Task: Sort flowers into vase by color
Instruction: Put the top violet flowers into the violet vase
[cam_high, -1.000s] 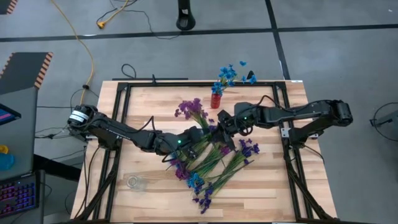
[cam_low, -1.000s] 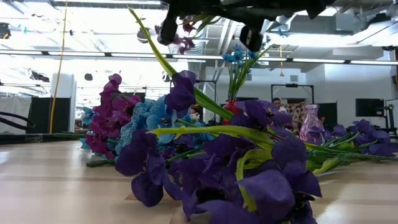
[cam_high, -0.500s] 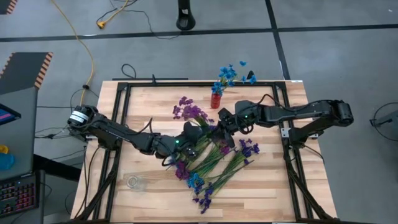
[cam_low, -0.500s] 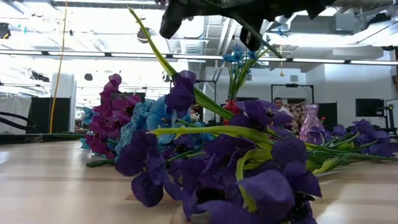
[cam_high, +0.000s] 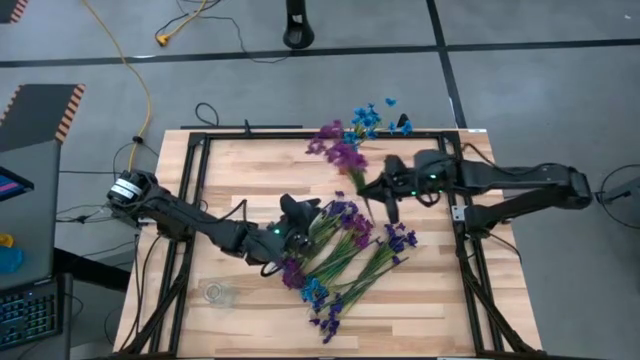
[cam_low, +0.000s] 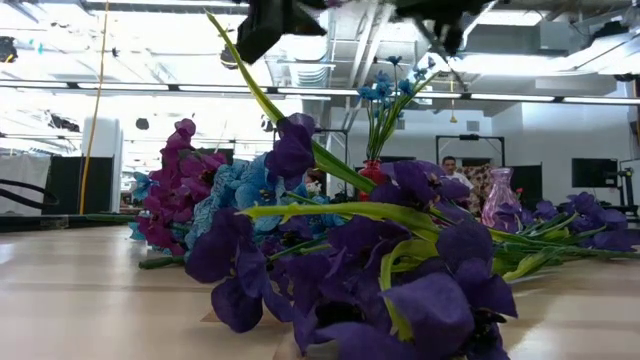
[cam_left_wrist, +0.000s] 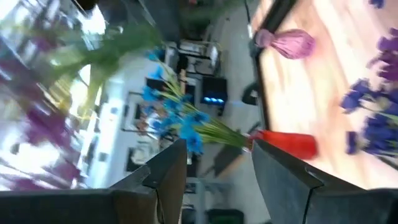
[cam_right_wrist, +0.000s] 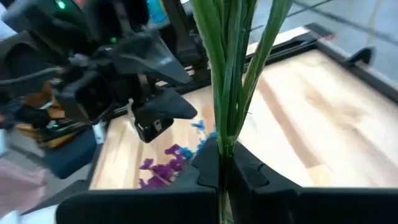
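Note:
My right gripper (cam_high: 368, 190) hangs above the table's far middle, shut on a bunch of magenta-purple flowers (cam_high: 338, 150). Their blossoms reach over toward the red vase (cam_left_wrist: 283, 143), which holds blue flowers (cam_high: 368, 118). My left gripper (cam_high: 300, 212) stands open and holds nothing, above the pile's left end. That pile of loose blue, magenta and violet flowers (cam_high: 345, 255) lies on the table's middle. In the right wrist view the left gripper (cam_right_wrist: 155, 115) shows beyond the stems. My right gripper pinches several green stems (cam_right_wrist: 225, 134) of the magenta bunch together between its two fingers. It comes from the table's right, nearly level, and the fingers lie across the stems. The bunch is lifted clear of the table, with its blossoms (cam_high: 340, 152) toward the far edge.
A purple vase (cam_left_wrist: 286, 42) stands at the table's right side. A clear glass vase (cam_high: 215, 293) stands near the front left corner. A black frame (cam_high: 200, 140) runs around the tabletop. In the low view the flower pile (cam_low: 330, 260) fills the foreground.
My left gripper has opened, let go of the magenta bunch, rolled and drawn back toward the table's left. My right gripper has shut on the stems, then risen and gone toward the right, carrying the bunch. Its blossoms have swung from the table's middle toward the far edge by the red vase.

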